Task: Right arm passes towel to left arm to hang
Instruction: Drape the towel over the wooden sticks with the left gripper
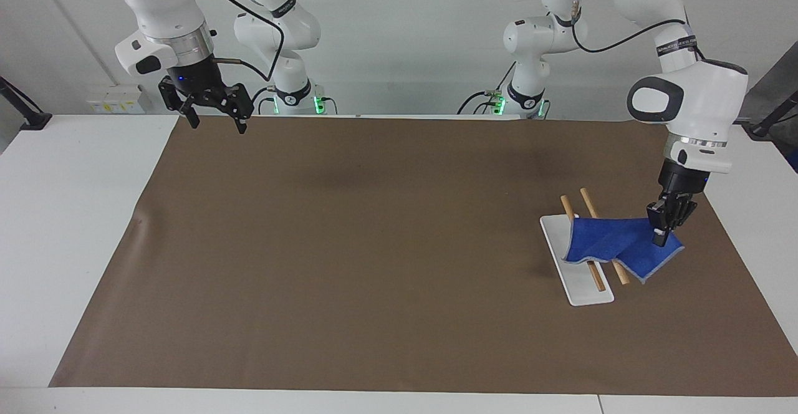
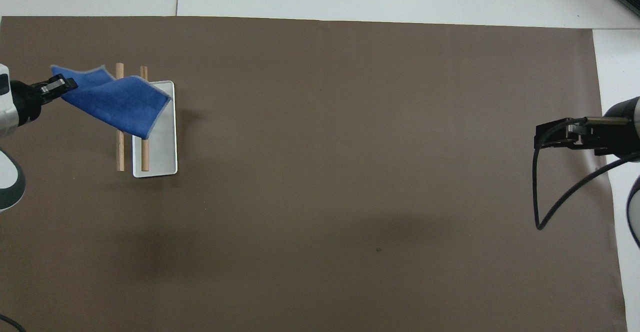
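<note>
I am holding the blue towel (image 1: 614, 247) pinched tight in my left gripper (image 1: 662, 232), draping it sideways across the two wooden rods (image 1: 592, 239) below, while my right gripper (image 1: 212, 111) is waiting open.

The brown mat (image 1: 349, 252) across the bench lies open from end to end, the only clutter being the white tray (image 1: 580, 283) with its two wooden rods (image 1: 595, 275) at the left arm's end, where the blue towel (image 1: 614, 242) drapes over them
</note>
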Tool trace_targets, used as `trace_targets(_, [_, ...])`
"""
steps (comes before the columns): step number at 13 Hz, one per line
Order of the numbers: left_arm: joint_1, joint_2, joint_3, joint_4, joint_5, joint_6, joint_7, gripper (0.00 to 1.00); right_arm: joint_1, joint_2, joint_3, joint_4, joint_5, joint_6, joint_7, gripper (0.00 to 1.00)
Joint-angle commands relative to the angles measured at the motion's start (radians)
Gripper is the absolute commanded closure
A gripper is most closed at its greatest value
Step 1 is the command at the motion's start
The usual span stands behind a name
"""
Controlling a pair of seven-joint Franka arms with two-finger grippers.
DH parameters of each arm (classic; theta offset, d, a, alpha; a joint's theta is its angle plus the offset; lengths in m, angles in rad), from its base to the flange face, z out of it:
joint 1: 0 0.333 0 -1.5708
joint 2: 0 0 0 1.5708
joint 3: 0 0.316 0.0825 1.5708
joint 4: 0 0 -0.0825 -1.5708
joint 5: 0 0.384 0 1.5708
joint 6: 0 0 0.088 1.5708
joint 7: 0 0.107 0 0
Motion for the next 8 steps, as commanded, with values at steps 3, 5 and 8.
trace_targets(3, [0.0, -0.065, 0.019, -0.112, 0.023, 0.012, -0.009, 1.0, 0.022, 0.016, -0.034, 0.022, -0.003, -0.035, -0.018, 0.0])
trace_targets(5, [-0.003, -0.083, 0.018, -0.144, 0.023, 0.01, -0.078, 1.0, 0.016, 0.007, -0.034, 0.007, -0.001, -0.037, -0.035, 0.0])
trace_targets(8, [-0.02, -0.099, 0.009, -0.177, 0.023, 0.01, -0.127, 1.0, 0.015, 0.005, -0.034, 0.004, -0.001, -0.042, -0.074, 0.0])
